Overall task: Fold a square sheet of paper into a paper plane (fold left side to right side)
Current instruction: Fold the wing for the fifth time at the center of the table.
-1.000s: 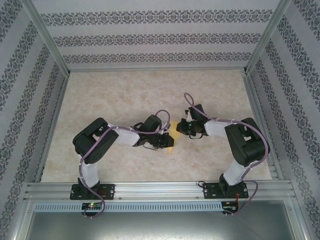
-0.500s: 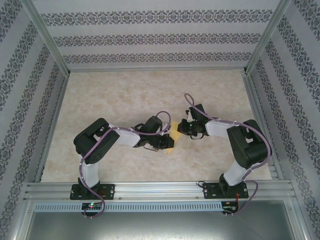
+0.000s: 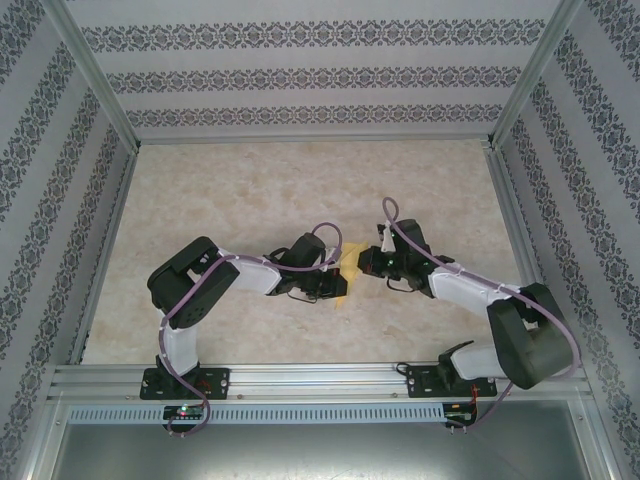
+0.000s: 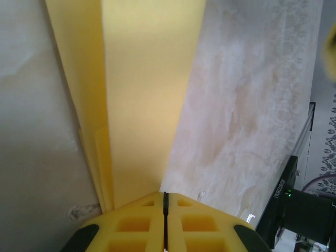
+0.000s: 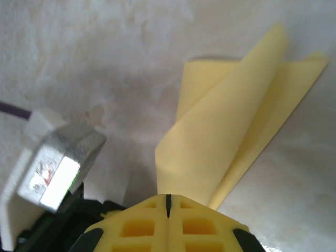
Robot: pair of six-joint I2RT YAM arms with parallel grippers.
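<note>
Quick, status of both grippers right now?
Left gripper: closed, pinching the yellow paper.
Right gripper: closed, holding nothing.

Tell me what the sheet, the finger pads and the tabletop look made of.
Sheet: thin matte yellow paper; it holds sharp creases and curls in layers.
Finger pads: matte yellow, likely moulded plastic or rubber, with square recesses.
Tabletop: beige marble pattern with a slight sheen; stone or printed laminate, cannot tell.

Arms angled inward; left tool (image 4: 164, 202), right tool (image 5: 168, 203) apparently pinched tight
</note>
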